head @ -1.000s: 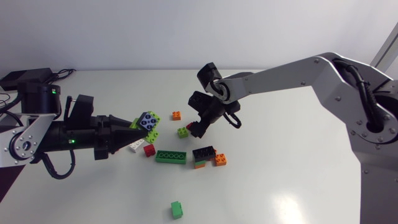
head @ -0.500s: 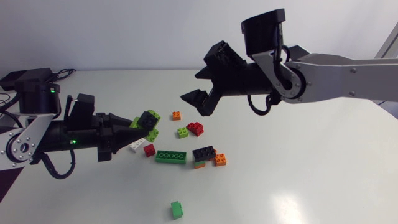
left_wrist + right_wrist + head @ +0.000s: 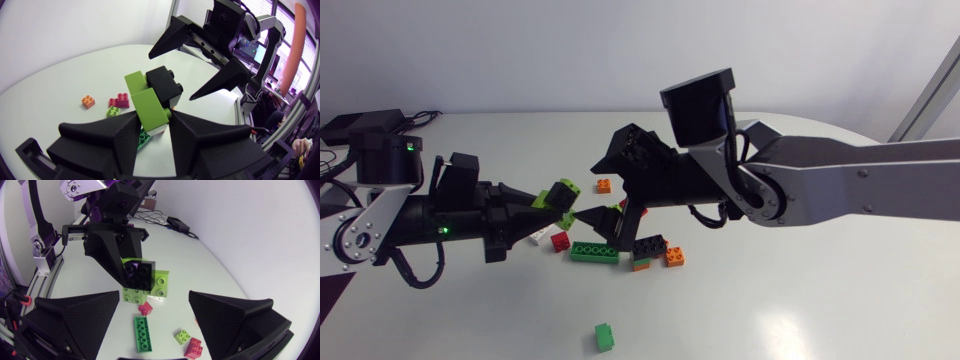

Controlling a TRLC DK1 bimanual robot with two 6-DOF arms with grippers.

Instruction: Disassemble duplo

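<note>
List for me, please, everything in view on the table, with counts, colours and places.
held stack: one, lime-green and black, between the left fingers, above the table
long brick: one, green, mid-table
white brick: one, beside the red cube
red cube: one, left of the long brick
black-green-orange stack: one, right of the long brick
orange bricks: two, one by the black-green-orange stack, one farther back
lime brick, red brick: one each, under the right gripper
green cube: one, alone, near edge
left gripper: shut
right gripper: open, facing the stack
</note>
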